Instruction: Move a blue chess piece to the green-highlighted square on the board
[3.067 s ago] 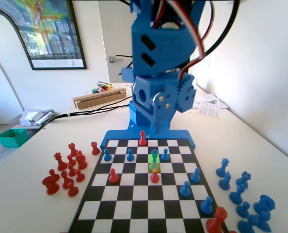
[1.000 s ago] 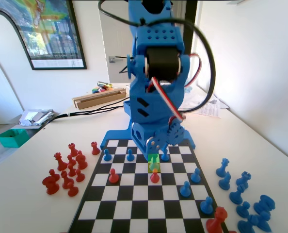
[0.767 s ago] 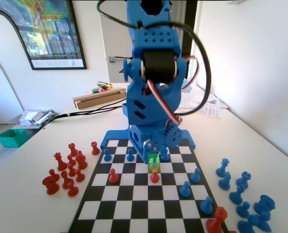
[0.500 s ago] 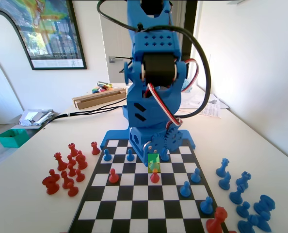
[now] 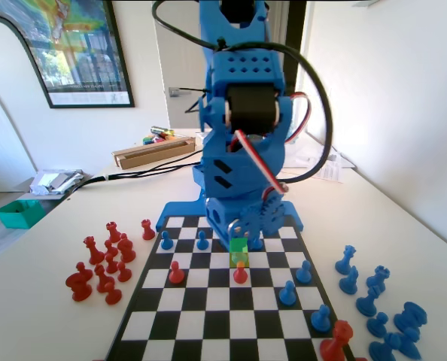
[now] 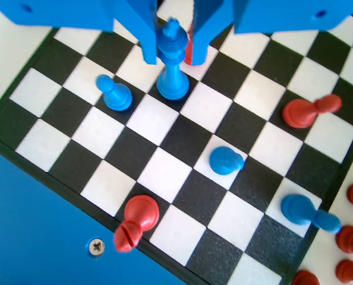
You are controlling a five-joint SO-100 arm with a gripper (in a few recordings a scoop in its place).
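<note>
Blue chess piece [image 6: 172, 59] upright on board [image 6: 164, 172], between fingers [image 6: 145, 35].

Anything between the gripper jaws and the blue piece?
Nothing: in the wrist view, the gripper jaws flank the blue chess piece with a red piece behind.

Pincer [image 6: 175, 35] now low around the blue chess piece [image 6: 173, 59]

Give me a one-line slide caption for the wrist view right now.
Tool straddling the tall blue chess piece standing upright on the board, blue pawn beside it.
</note>
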